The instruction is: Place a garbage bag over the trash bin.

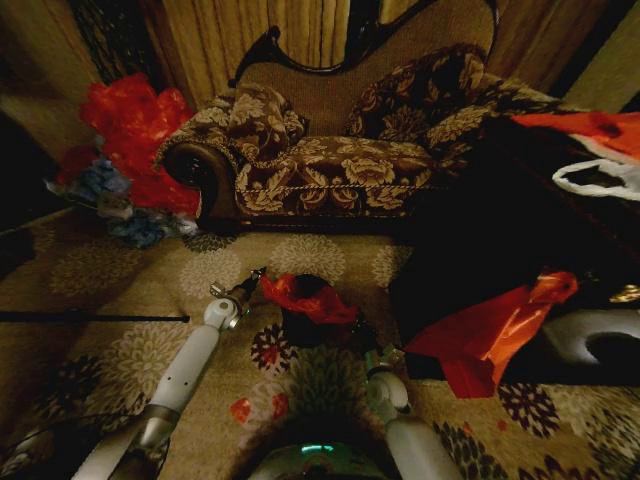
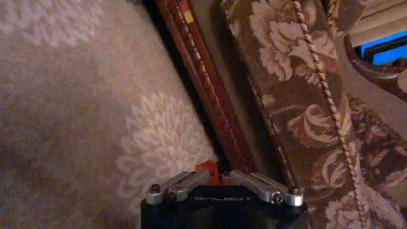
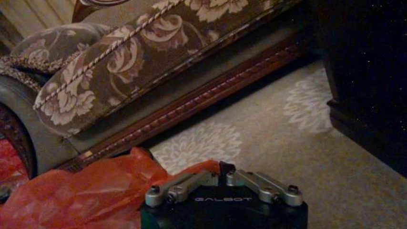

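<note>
The thin, crinkly bright-red garbage bag (image 1: pixel 305 295) drapes the small black cylindrical trash bin (image 1: pixel 318 325). Both claws, left gripper (image 1: pixel 252 277) at nine o'clock, right gripper (image 1: pixel 372 352) at five, seemingly pinch its limp, slippery edges.

One bin (image 1: pixel 318 322) stands on the carpet near the middle, and one small red bag (image 1: pixel 303 295) lies over its rim. Two grippers are at it: the left gripper (image 1: pixel 252 279) at the bag's left edge, the right gripper (image 1: pixel 372 352) at the bin's near right side. Each pinches red plastic between its fingers, as the wrist views show. One larger red-orange bag (image 1: pixel 492 330) lies to the right. One heap of red plastic (image 1: pixel 135 125) sits far left. One sofa (image 1: pixel 340 150) stands at the far side. Two small red scraps (image 1: pixel 258 408) lie on the carpet, near the robot.
</note>
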Tool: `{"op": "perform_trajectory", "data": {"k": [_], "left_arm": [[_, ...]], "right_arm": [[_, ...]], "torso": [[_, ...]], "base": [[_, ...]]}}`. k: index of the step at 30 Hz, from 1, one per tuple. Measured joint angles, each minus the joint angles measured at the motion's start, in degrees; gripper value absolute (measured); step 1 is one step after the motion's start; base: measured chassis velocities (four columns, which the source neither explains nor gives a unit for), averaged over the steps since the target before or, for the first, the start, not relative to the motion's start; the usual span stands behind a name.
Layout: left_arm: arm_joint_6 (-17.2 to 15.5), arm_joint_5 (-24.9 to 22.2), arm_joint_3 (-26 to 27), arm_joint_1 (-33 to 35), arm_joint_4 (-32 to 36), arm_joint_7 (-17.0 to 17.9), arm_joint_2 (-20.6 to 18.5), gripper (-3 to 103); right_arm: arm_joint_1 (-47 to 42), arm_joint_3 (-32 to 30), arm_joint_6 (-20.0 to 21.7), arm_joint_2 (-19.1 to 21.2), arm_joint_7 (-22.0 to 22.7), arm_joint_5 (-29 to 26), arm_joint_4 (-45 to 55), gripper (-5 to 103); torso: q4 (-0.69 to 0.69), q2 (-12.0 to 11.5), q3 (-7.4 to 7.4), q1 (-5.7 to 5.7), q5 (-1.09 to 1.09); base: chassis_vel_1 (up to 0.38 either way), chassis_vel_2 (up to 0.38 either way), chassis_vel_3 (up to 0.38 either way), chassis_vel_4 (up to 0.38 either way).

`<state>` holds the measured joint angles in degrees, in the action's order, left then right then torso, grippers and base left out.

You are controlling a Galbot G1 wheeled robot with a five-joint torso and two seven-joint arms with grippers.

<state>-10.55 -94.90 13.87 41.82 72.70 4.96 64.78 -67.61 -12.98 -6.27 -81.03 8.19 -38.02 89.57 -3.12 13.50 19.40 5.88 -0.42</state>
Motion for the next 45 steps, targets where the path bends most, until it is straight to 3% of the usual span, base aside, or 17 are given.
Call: {"op": "perform_trajectory", "data": {"k": [5,9,11,13,16,20,23,24,28,31,38,42,44,45], "left_arm": [[-0.1,0.3,0.0,1.6,2.1,0.1,-1.1,0],[-0.3,3.2,-0.9,5.6,7.6,-0.9,-5.2,0],[-0.3,6.5,-1.3,7.9,10.7,-2.2,-7.9,0],[-0.3,7.5,-1.3,8.7,11.8,-2.6,-8.8,0],[-0.2,8.4,-0.8,10.6,15.2,-3.0,-10.7,0],[-0.1,8.6,-0.5,11.4,16.8,-3.0,-11.4,0],[-0.1,9.2,-0.8,12.5,17.6,-3.1,-12.6,0],[0.0,9.4,-0.8,13.0,17.8,-3.1,-13.0,0],[0.0,9.5,-0.8,14.6,18.5,-3.1,-13.5,0],[0.2,10.9,-1.0,16.6,18.6,-3.3,-13.8,0],[0.6,11.5,-1.0,17.3,17.5,-3.7,-13.8,0],[0.7,11.6,-1.1,17.3,17.2,-3.8,-13.9,0],[0.7,11.5,-1.1,17.2,17.3,-3.8,-13.8,0],[0.7,11.4,-1.1,16.9,17.4,-3.8,-13.7,0]], "right_arm": [[-2.3,0.0,0.6,0.5,0.2,-0.1,3.0,0],[-7.6,0.6,2.0,2.0,0.3,0.6,9.5,-2],[-9.9,1.0,2.3,2.4,-1.8,2.9,11.5,14],[-10.5,1.1,2.1,2.6,-3.1,4.6,11.7,14],[-11.4,1.5,0.4,3.3,-6.5,11.0,12.0,30],[-11.1,1.7,-0.8,3.8,-7.6,14.7,11.9,41],[-9.8,1.5,-4.2,4.8,-9.6,21.5,9.3,57],[-9.2,1.5,-4.7,5.2,-9.9,22.7,8.7,57],[-8.4,1.8,-3.9,5.7,-9.7,22.9,7.9,68],[-8.3,2.5,-2.0,5.3,-8.4,22.3,6.1,86],[-8.8,3.1,-1.2,3.8,-7.3,20.8,4.7,71],[-8.4,2.8,-5.1,3.9,-7.5,25.4,3.3,55],[-8.2,2.5,-6.9,4.1,-7.9,27.7,3.0,55],[-8.1,2.5,-8.0,4.4,-8.2,29.2,2.9,48]], "torso": [[-0.01,0.0,0.0,0.0,0.0],[0.0,0.0,0.0,-0.01,-0.01],[0.01,0.0,-0.01,-0.02,0.01],[0.01,0.0,0.0,-0.01,0.0],[0.0,0.0,-0.01,-0.02,0.01],[0.0,0.0,-0.01,-0.01,0.0],[0.0,0.0,0.0,-0.01,0.01],[0.0,0.0,0.0,-0.01,0.0],[0.01,0.0,0.0,-0.01,0.0],[0.01,0.0,0.0,-0.01,0.0],[0.0,0.0,0.0,0.0,0.01],[0.0,0.0,0.0,0.0,0.01],[0.01,0.0,0.0,0.0,0.01],[0.0,0.0,0.0,0.0,-0.01]], "base": [[0.0,0.0,0.0,0.0],[0.0,0.0,0.0,0.0],[0.0,0.0,0.0,0.0],[0.0,0.0,0.0,0.0],[0.0,0.0,0.0,0.0],[0.0,0.0,0.0,0.0],[0.0,0.0,0.0,0.0],[0.0,0.0,0.0,0.0],[0.0,0.0,0.0,0.0],[0.0,0.0,0.0,0.0],[0.0,0.0,0.0,0.0],[0.0,0.0,0.0,0.0],[0.0,0.0,0.0,0.0],[0.0,0.0,0.0,0.0]]}}
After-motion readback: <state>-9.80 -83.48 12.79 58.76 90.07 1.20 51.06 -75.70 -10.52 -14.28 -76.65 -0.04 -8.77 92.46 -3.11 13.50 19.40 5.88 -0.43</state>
